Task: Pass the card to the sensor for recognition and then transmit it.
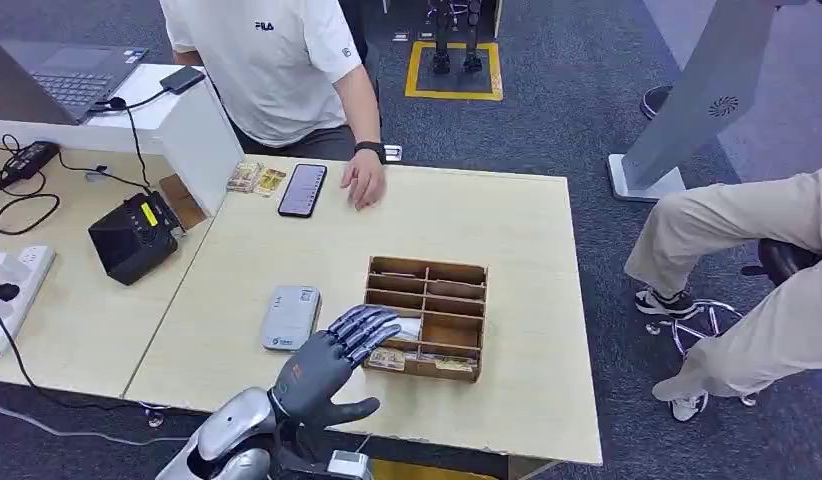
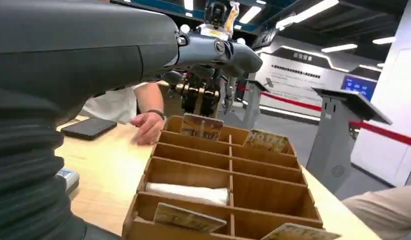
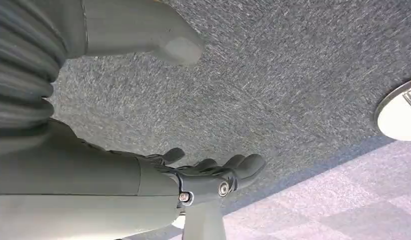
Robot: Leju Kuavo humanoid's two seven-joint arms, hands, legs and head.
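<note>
1. Light wood table (image 1: pixel 547 300) on grey carpet (image 1: pixel 577 90).
2. Left hand (image 1: pixel 332 360) spread, empty — over wooden organizer (image 1: pixel 427 318) holding card (image 1: pixel 387 358).
3. Right hand (image 3: pixel 213 172) loosely spread, empty — above carpet.
4. Sensor (image 1: pixel 290 317) beside organizer.

Shirt chest: "FILA" in dark letters on the person's white T-shirt (image 1: pixel 264 26).
Shirt sleeve: a small round dark logo, too small to read.
Card reader: a small blue mark and line of print at the lower edge of the grey card reader (image 1: pixel 290 317), unreadable.
Black device: a yellow lit display on the black device (image 1: pixel 133 236), no characters legible.
Wall sign: a row of dark characters on the white wall panel (image 2: pixel 298 58) in the left wrist view, too blurred to read.
Blue screen: white lines of text on the blue screen (image 2: pixel 360 85), illegible.
Cards in the box: printed patterns on each card (image 2: pixel 202 127), no words legible.
</note>
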